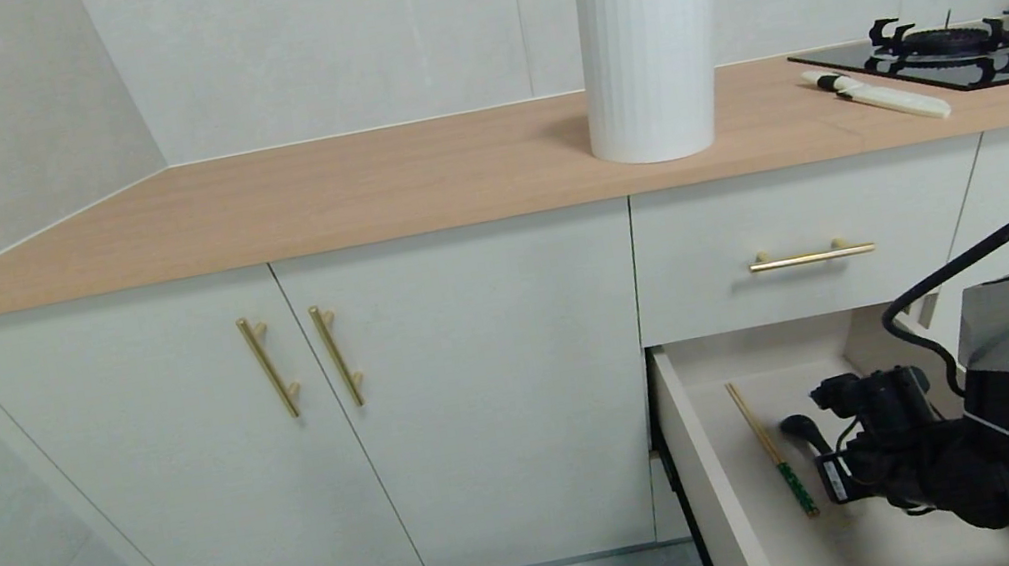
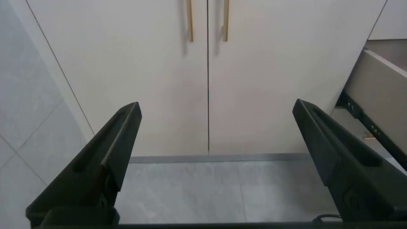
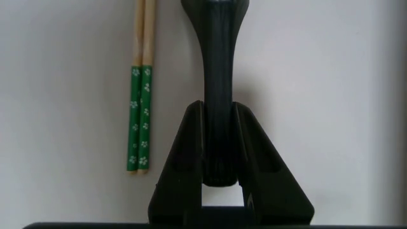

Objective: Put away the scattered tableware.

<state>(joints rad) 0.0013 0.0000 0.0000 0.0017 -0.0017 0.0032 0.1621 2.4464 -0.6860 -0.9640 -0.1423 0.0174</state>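
Note:
A black spoon (image 1: 797,427) lies low inside the open drawer (image 1: 694,455), and my right gripper (image 1: 839,461) is shut on its handle. In the right wrist view the spoon handle (image 3: 217,89) runs straight out between the two fingers of that gripper (image 3: 219,130), over the pale drawer bottom. A pair of wooden chopsticks (image 1: 774,463) with green patterned ends (image 3: 140,117) lies in the drawer beside the spoon. A white knife (image 1: 880,94) rests on the wooden countertop by the stove. My left gripper (image 2: 216,127) hangs open and holds nothing, near the floor facing the cabinet doors (image 2: 210,70).
A tall white ribbed canister (image 1: 651,57) stands on the countertop (image 1: 298,194). A black gas stove (image 1: 964,48) is at the far right. Above the open drawer is a shut drawer with a gold handle (image 1: 811,255). The open drawer's side (image 2: 381,83) juts out beside the left gripper.

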